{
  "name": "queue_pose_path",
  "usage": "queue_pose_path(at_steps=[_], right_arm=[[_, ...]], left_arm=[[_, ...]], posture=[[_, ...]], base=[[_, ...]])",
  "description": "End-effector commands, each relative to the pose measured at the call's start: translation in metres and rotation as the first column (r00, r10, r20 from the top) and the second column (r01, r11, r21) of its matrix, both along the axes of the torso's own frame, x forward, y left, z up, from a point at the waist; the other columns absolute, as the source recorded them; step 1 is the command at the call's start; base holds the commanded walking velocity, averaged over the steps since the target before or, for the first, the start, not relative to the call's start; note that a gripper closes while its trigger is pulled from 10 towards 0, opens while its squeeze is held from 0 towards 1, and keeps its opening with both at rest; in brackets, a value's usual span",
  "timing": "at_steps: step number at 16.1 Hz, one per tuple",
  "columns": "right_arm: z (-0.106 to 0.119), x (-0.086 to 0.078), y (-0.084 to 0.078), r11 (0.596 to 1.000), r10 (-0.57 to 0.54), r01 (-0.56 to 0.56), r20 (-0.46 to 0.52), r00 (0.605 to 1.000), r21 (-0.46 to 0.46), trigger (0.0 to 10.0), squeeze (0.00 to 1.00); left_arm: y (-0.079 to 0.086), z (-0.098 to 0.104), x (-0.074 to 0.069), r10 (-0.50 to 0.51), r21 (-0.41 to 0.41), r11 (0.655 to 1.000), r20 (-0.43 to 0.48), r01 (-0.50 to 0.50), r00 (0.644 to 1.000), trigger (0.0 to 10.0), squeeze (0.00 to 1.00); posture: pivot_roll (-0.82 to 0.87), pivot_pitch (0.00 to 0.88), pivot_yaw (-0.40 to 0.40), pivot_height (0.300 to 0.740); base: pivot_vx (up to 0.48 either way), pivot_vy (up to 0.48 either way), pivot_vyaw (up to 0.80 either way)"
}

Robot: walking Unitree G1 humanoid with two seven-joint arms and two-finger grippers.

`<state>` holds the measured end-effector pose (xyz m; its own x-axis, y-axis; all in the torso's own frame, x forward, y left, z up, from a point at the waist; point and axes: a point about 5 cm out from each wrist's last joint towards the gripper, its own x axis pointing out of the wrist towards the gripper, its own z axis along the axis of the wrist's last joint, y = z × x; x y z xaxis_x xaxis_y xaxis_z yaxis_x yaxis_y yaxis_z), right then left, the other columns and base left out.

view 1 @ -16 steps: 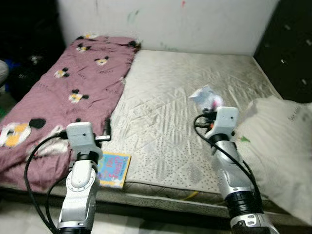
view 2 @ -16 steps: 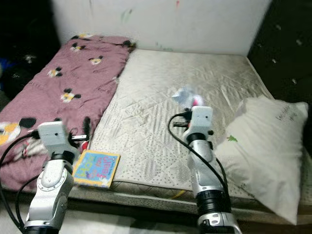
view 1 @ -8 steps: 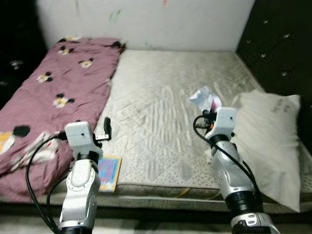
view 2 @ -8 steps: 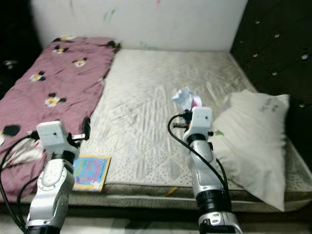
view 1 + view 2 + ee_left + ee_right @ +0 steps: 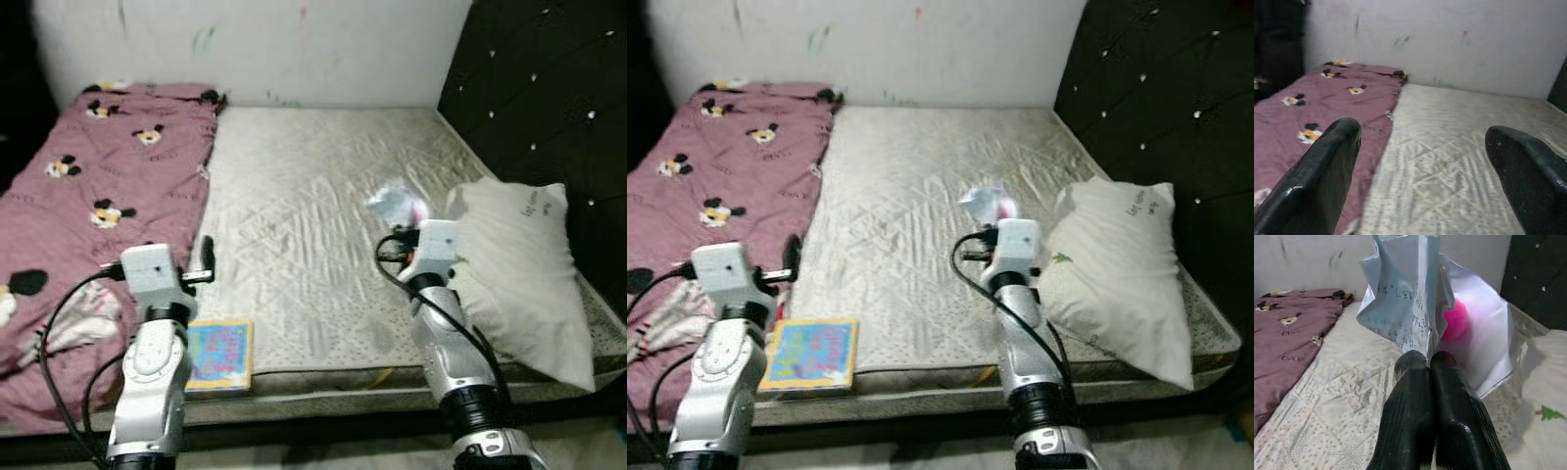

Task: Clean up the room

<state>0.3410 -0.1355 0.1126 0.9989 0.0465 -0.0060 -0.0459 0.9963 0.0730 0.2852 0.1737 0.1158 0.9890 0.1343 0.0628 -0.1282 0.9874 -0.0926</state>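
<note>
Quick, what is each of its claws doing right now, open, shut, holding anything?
Left gripper: open, holding nothing, above the mattress.
Right gripper: shut on a crumpled plastic wrapper.

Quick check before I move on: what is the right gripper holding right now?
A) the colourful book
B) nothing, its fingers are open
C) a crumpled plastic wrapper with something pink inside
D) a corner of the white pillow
C: in the right wrist view the right gripper has its fingers pressed together on the crumpled plastic wrapper, while the colourful book lies at the mattress edge and the white pillow sits apart.
</note>
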Motion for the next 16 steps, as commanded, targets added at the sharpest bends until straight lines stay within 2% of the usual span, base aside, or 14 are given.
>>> queue_pose_path(at_steps=[1, 2, 3, 6, 9, 16], right_arm=[[-0.004, 0.0, -0.007, 1.0, -0.022, 0.022, -0.019, 1.0, -0.007, 10.0, 0.0], [-0.004, 0.0, -0.006, 1.0, -0.021, 0.021, -0.02, 1.0, -0.007, 10.0, 0.0], [-0.005, -0.001, -0.004, 1.0, -0.016, 0.016, -0.023, 1.0, -0.006, 10.0, 0.0], [-0.006, -0.001, -0.002, 1.0, -0.004, 0.004, -0.024, 1.0, -0.008, 10.0, 0.0], [-0.006, 0.0, -0.003, 1.0, 0.0, -0.001, -0.025, 1.0, -0.016, 10.0, 0.0], [-0.008, 0.0, 0.0, 1.0, 0.016, -0.016, -0.032, 0.999, -0.023, 10.0, 0.0]], left_arm=[[-0.007, 0.001, 0.001, -0.021, -0.006, 1.0, -0.002, 0.021, 1.0, 10.0, 0.0], [-0.007, 0.001, 0.001, -0.021, -0.005, 1.0, -0.002, 0.021, 1.0, 10.0, 0.0], [-0.007, 0.003, 0.001, -0.028, 0.01, 1.0, 0.01, 0.028, 1.0, 10.0, 0.0], [-0.012, 0.005, 0.0, -0.094, -0.002, 0.996, 0.031, 0.094, 0.995, 10.0, 0.0], [-0.015, 0.005, -0.003, -0.117, -0.028, 0.993, 0.041, 0.119, 0.992, 10.0, 0.0], [-0.019, 0.005, -0.005, -0.152, -0.045, 0.987, 0.042, 0.154, 0.988, 10.0, 0.0]], posture=[[0.03, 0.0, 0.011, 0.74], [0.03, 0.0, 0.014, 0.74], [0.03, 0.0, 0.014, 0.74], [0.03, 0.0, 0.015, 0.74], [0.03, 0.0, 0.007, 0.74], [0.03, 0.0, 0.002, 0.74]], base=[[0.0, 0.48, 0.0], [0.0, 0.48, 0.0], [0.0, 0.0, 0.0], [0.0, 0.0, 0.0], [0.0, 0.0, 0.0], [0.284, 0.0, 0.0]])
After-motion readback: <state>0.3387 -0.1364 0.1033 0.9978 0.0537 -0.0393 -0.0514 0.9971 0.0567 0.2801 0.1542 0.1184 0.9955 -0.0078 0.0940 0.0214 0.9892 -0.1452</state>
